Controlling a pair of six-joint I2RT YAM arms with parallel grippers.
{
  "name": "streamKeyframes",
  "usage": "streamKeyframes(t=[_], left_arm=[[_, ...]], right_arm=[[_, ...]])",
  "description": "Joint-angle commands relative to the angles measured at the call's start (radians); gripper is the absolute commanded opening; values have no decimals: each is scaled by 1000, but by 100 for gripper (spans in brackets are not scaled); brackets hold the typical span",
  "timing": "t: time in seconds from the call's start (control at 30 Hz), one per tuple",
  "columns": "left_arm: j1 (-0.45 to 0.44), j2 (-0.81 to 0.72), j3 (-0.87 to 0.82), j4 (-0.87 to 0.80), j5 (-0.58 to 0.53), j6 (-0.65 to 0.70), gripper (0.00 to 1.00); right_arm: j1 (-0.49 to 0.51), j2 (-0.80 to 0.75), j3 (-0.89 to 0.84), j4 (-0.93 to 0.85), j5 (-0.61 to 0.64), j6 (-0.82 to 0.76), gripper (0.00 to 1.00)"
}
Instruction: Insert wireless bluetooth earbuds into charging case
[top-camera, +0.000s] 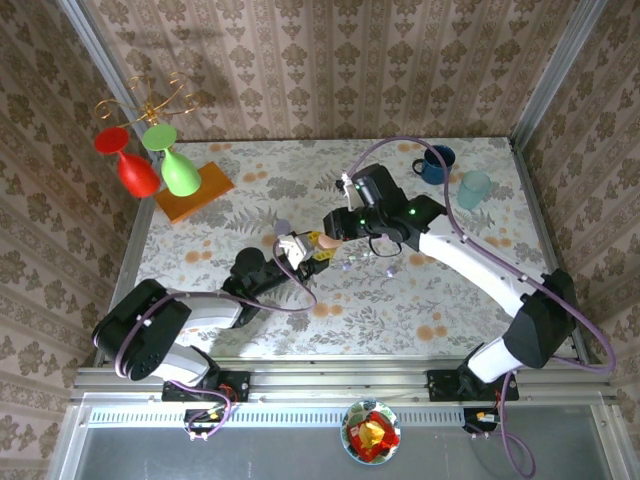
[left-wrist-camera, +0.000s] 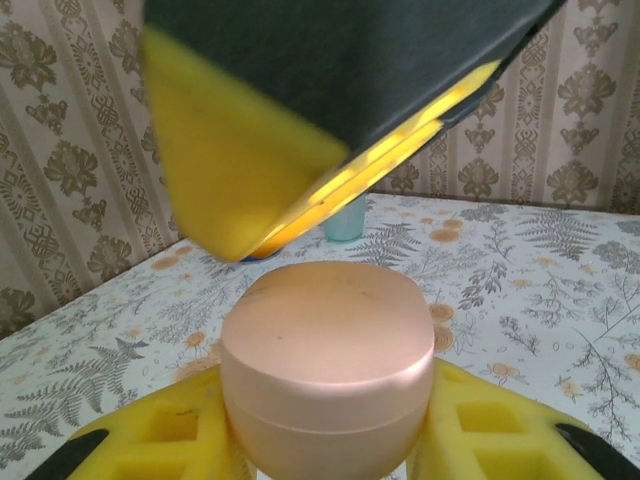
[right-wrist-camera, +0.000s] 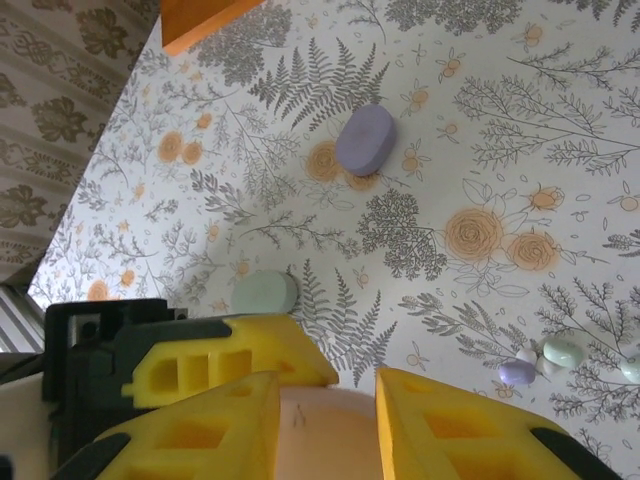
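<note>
Peach pebble-shaped plastic case (left-wrist-camera: 325, 340) is clamped by left gripper (left-wrist-camera: 325, 435), probably steadied for opening; right gripper (right-wrist-camera: 328, 400) is just above it.

**Top view:** fixed high above the near edge of the table (top-camera: 400, 300), looking steeply down and forward across its whole surface to the far wall (top-camera: 330, 70). **Left wrist view:** low and very near, facing almost level across the tabletop, with the peach case (left-wrist-camera: 325, 370) large in the foreground and the cup (left-wrist-camera: 345, 220) far behind it. **Right wrist view:** higher, looking steeply down on the tabletop, with the peach case at its bottom edge and the lilac case (right-wrist-camera: 365, 140) and board (right-wrist-camera: 200, 15) farther off. All three views share the peach case. Top and left wrist also share the cup. Top and right wrist share the lilac case and board.
</note>
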Motion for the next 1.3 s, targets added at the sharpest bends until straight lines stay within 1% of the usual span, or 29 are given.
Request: streamKeyframes(t=[0.0, 0.07, 0.2, 0.3, 0.37, 0.43, 0.53, 0.63, 0.7, 0.93, 1.0, 1.13, 1.27], left_arm=[[-2, -7, 34, 78, -5, -45, 33], [0, -20, 31, 78, -9, -56, 33], [1, -48, 40, 79, 5, -117, 34], [1, -58, 61, 81, 26, -159, 34], [-1, -64, 73, 81, 34, -175, 34], [0, -66, 80, 80, 36, -181, 34], [0, -57, 90, 83, 40, -180, 34], [-1, -45, 110, 83, 56, -189, 34], [-4, -39, 121, 83, 62, -197, 34], [-12, -28, 136, 84, 75, -194, 34], [-12, -25, 140, 84, 86, -197, 34], [-13, -28, 134, 84, 94, -201, 35], [-13, -39, 116, 83, 83, -193, 35]], right_arm=[[-14, -102, -43, 46, -18, 52, 36], [-33, -174, -105, 105, -40, 106, 44], [-104, -279, -262, 279, -187, 274, 60], [-152, -337, -382, 424, -292, 416, 67], [-170, -364, -446, 514, -333, 506, 69], [-176, -377, -482, 560, -363, 568, 69], [-177, -370, -524, 643, -410, 651, 69], [-177, -354, -572, 769, -436, 734, 69], [-177, -340, -586, 823, -446, 774, 68], [-175, -279, -574, 917, -483, 839, 63], [-174, -264, -569, 938, -491, 845, 59], [-175, -252, -571, 952, -481, 845, 46], [-175, -243, -579, 966, -468, 848, 30]])
